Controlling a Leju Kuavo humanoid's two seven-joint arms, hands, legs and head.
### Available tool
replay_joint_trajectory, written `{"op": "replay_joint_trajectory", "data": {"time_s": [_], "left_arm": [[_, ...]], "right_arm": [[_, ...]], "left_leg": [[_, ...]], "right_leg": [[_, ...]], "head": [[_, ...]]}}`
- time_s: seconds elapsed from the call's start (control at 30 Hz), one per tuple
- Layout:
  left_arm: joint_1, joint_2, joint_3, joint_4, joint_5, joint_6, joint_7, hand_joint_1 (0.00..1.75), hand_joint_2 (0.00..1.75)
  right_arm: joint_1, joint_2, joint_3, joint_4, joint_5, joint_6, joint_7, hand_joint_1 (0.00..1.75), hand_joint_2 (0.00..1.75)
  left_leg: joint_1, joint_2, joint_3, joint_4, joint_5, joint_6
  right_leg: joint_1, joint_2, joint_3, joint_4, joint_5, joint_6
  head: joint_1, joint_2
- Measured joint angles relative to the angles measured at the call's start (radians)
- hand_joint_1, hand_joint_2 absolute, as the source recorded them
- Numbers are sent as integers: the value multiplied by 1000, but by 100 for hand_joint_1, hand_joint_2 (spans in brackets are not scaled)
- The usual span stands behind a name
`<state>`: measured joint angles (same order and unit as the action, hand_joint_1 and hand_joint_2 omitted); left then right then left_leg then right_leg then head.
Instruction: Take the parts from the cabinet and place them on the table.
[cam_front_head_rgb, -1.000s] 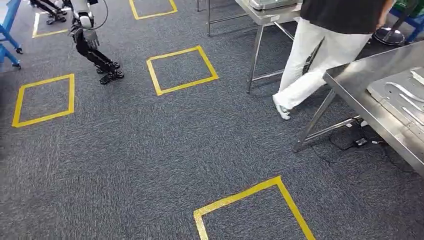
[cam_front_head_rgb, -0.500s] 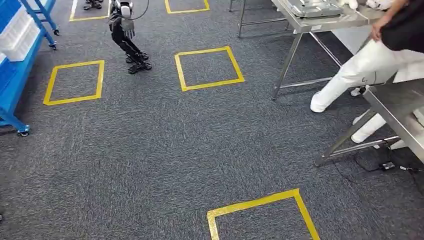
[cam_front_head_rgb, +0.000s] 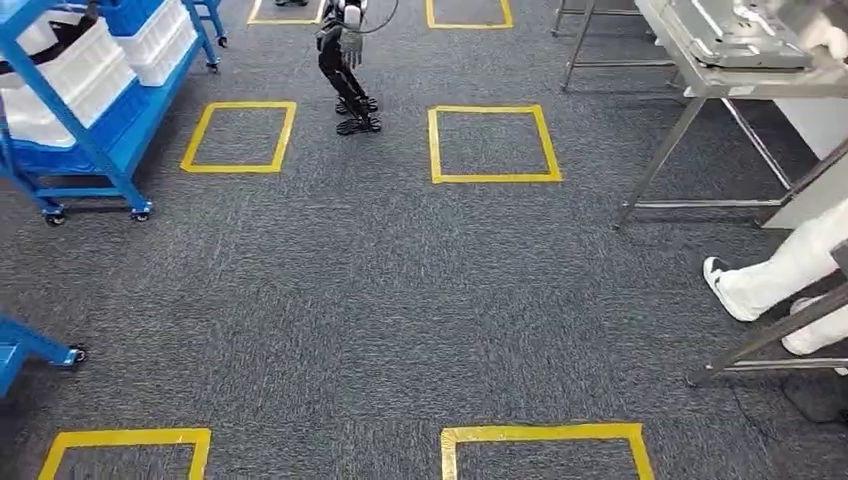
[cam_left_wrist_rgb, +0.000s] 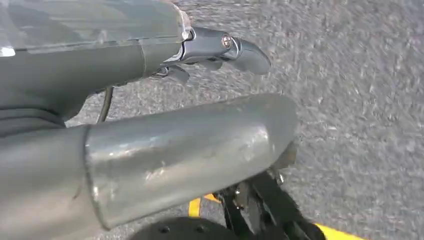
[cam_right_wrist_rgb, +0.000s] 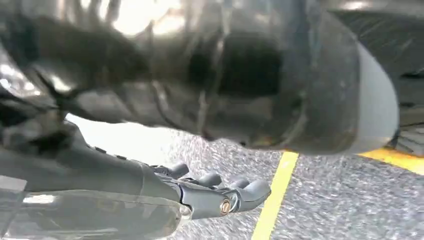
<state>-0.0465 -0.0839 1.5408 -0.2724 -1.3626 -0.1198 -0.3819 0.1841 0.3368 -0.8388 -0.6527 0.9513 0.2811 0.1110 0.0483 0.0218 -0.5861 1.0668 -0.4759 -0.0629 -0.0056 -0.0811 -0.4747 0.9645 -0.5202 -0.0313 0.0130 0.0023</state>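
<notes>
The left robot hand (cam_left_wrist_rgb: 220, 50) hangs over grey carpet (cam_front_head_rgb: 400, 300) with nothing in it; its fingers (cam_left_wrist_rgb: 247, 55) lie straight and close together, the thick thumb in front of them, so it holds no part. The right robot hand (cam_right_wrist_rgb: 215, 192) hangs the same way beside the robot's body, fingers (cam_right_wrist_rgb: 252, 190) extended side by side and bare of any load, with a strip of yellow tape (cam_right_wrist_rgb: 275, 195) on the floor just past the fingertips. No part from the cabinet is in either robot hand, and I cannot tell where the parts are. In the head view, ahead of the hanging hands, the carpet carries several yellow tape squares (cam_front_head_rgb: 495, 143). Far ahead and toward the left hand's side stands a blue wheeled rack (cam_front_head_rgb: 95, 130) loaded with white bins (cam_front_head_rgb: 85, 75). Far ahead toward the right hand's side is a steel tabletop (cam_front_head_rgb: 720, 80) with a flat metal tray (cam_front_head_rgb: 740, 30) lying on it. Nearer on that same side, a person's white trouser leg and white shoe (cam_front_head_rgb: 730, 290) stand beside the leg of another steel frame (cam_front_head_rgb: 770, 340). Straight ahead in the distance another humanoid robot (cam_front_head_rgb: 345, 70) stands on the carpet between two tape squares.
</notes>
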Motion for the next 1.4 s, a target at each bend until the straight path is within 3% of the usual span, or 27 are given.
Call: {"op": "replay_joint_trajectory", "data": {"time_s": [0.03, 0.07, 0.1, 0.2, 0.27, 0.3, 0.37, 0.43, 0.5, 0.53, 0.57, 0.7, 0.73, 0.77, 0.8, 0.87, 0.9, 0.93, 1.0, 1.03, 1.07, 1.2, 1.23, 1.27, 1.3, 1.37, 1.4], "left_arm": [[-2, 0, 0, 0, 0, 0, 0, 0, 0], [-6, -6, 0, 4, -1, 0, -1, 0, 0], [-6, -3, 0, 4, -1, 3, -1, 0, 0], [-1, 0, 0, 4, -1, 5, -1, 0, 0], [0, 0, 0, 4, -1, 6, -1, 0, 0], [-1, 1, 0, 4, -1, 6, -1, 0, 0], [-4, 1, 0, 4, -1, 7, -1, 0, 0], [-2, 1, 0, 4, -1, 9, -1, 0, 0], [-1, 1, 0, 4, -2, 12, -1, 0, 0], [-2, 1, 0, 4, -3, 12, -1, 0, 0], [-4, 0, 0, 4, -4, 12, -1, 0, 0], [5, 5, -1, 3, -10, 13, -4, 0, 0], [7, 9, -1, 3, -11, 13, -5, 0, 0], [8, 9, -1, 3, -13, 11, -6, 0, 0], [3, 11, -1, 2, -13, 11, -7, 0, 0], [-3, 17, -3, 0, -13, 7, -10, 0, 0], [-3, 20, -5, 0, -13, 7, -13, 0, 0], [0, 21, -6, -1, -13, 6, -13, 0, 0], [3, 25, -7, -1, -13, 4, -13, 0, 0], [3, 28, -8, -2, -13, 3, -14, 0, 0], [0, 28, -9, -2, -13, 1, -15, 0, 0], [7, 31, -15, -4, -15, -1, -15, 0, 0], [7, 32, -15, -5, -15, -1, -15, 0, 0], [7, 32, -16, -5, -16, -2, -16, 0, 0], [4, 32, -18, -5, -16, -2, -15, 0, 0], [-1, 32, -20, -7, -16, -3, -15, 0, 0], [-1, 32, -21, -8, -16, -3, -15, 0, 0]], "right_arm": [[-3, -1, -4, 2, 8, 0, -3, 0, 0], [-5, -7, -11, 3, 13, 0, -4, 0, 0], [-6, -6, -15, 5, 16, 0, -8, 0, 0], [-18, -5, -18, 6, 21, 0, -11, 0, 0], [-17, -6, -21, 7, 21, 0, -13, 0, 0], [-17, -6, -24, 8, 21, 1, -13, 0, 0], [-17, -6, -31, 11, 23, 6, -13, 0, 0], [-16, -6, -34, 12, 26, 12, -14, 0, 0], [-16, -7, -37, 12, 33, 26, -15, 0, 0], [-16, -7, -40, 12, 37, 31, -17, 0, 0], [-15, -9, -46, 13, 41, 35, -17, 0, 0], [-27, -10, -51, 19, 50, 51, -33, 0, 0], [-29, -11, -51, 22, 50, 53, -35, 0, 0], [-29, -11, -52, 26, 53, 55, -40, 0, 0], [-28, -11, -52, 33, 53, 56, -42, 0, 0], [-29, -14, -55, 49, 57, 50, -51, 0, 0], [-35, -17, -56, 60, 59, 44, -53, 0, 0], [-42, -22, -58, 77, 61, 30, -56, 0, 0], [-56, -30, -59, 106, 61, 8, -67, 0, 0], [-62, -34, -59, 122, 61, -3, -71, 0, 0], [-67, -39, -60, 134, 62, -6, -72, 0, 0], [-83, -50, -60, 164, 62, -15, -73, 0, 0], [-86, -52, -60, 167, 62, -16, -74, 0, 0], [-87, -56, -60, 174, 62, -19, -75, 0, 0], [-87, -58, -61, 182, 62, -21, -79, 0, 0], [-87, -66, -61, 195, 62, -21, -83, 0, 0], [-87, -69, -62, 201, 62, -22, -85, 0, 0]], "left_leg": [[2, 33, 29, -64, 0, -10], [-7, 34, 28, -52, 1, -1], [-8, 17, 26, -44, -3, 26], [-17, -4, 23, -47, -3, 51], [-17, -17, 24, -54, 2, 63], [-20, -25, 20, -54, 4, 70], [-28, -47, 15, -53, 6, 75], [-34, -74, 17, -53, 6, 76], [-35, -103, 23, -53, 6, 76], [-35, -116, 25, -54, 6, 76], [-38, -127, 23, -52, 6, 73], [-32, -169, 11, -61, 17, 52], [-35, -147, 10, -51, 10, 52], [-41, -90, -3, -24, -15, 50], [-40, -55, -35, 40, -60, 47], [-36, -36, -100, 188, -129, 38], [-35, -32, -118, 233, -140, 34], [-34, -29, -113, 231, -126, 30], [-32, -16, -41, 106, -58, 26], [-31, 11, 20, 3, -18, 27], [-34, 54, 49, -62, -21, 36], [-44, 17, 43, -62, -11, 62], [-32, 6, 51, -75, -1, 73], [-32, -1, 51, -79, 3, 76], [-32, -10, 47, -78, 7, 84], [-33, -30, 40, -78, 11, 90], [-33, -45, 37, -77, 12, 89]], "right_leg": [[-3, -12, -2, 19, -13, 12], [6, -15, -4, 28, -25, 23], [4, -21, -4, 34, -27, 27], [-8, -34, 4, 33, -31, 42], [-14, 47, -21, 92, -84, 47], [-13, 66, -60, 170, -128, 43], [-10, 75, -145, 332, -188, 37], [-3, 78, -161, 342, -152, 25], [6, 95, -101, 195, -50, 7], [11, 125, -64, 106, -3, -2], [15, 168, -50, 71, -6, -10], [17, 133, -44, 50, -2, -12], [2, 117, -39, 31, 9, -14], [6, 106, -35, 22, 12, -17], [9, 89, -35, 22, 14, -22], [14, 55, -37, 23, 13, -24], [14, 39, -39, 24, 11, -25], [14, 26, -39, 27, 9, -24], [11, 3, -39, 33, 3, -19], [11, -10, -37, 38, -1, -15], [14, -22, -34, 43, -7, -9], [15, -50, -27, 43, -10, 9], [16, -42, -27, 47, -16, 18], [10, 14, -33, 66, -34, 25], [7, 55, -59, 122, -78, 26], [2, 76, -131, 279, -158, 30], [1, 77, -161, 340, -175, 32]], "head": [[0, 0], [0, 0], [0, 0], [0, 0], [0, 0], [0, 0], [0, 0], [0, 0], [0, 0], [0, 0], [0, 0], [0, 0], [0, 0], [0, 0], [0, 0], [0, 0], [0, 0], [-1, 0], [-1, 0], [-1, 0], [0, 0], [-1, 0], [0, 0], [0, 0], [0, 0], [0, 0], [0, 0]]}}
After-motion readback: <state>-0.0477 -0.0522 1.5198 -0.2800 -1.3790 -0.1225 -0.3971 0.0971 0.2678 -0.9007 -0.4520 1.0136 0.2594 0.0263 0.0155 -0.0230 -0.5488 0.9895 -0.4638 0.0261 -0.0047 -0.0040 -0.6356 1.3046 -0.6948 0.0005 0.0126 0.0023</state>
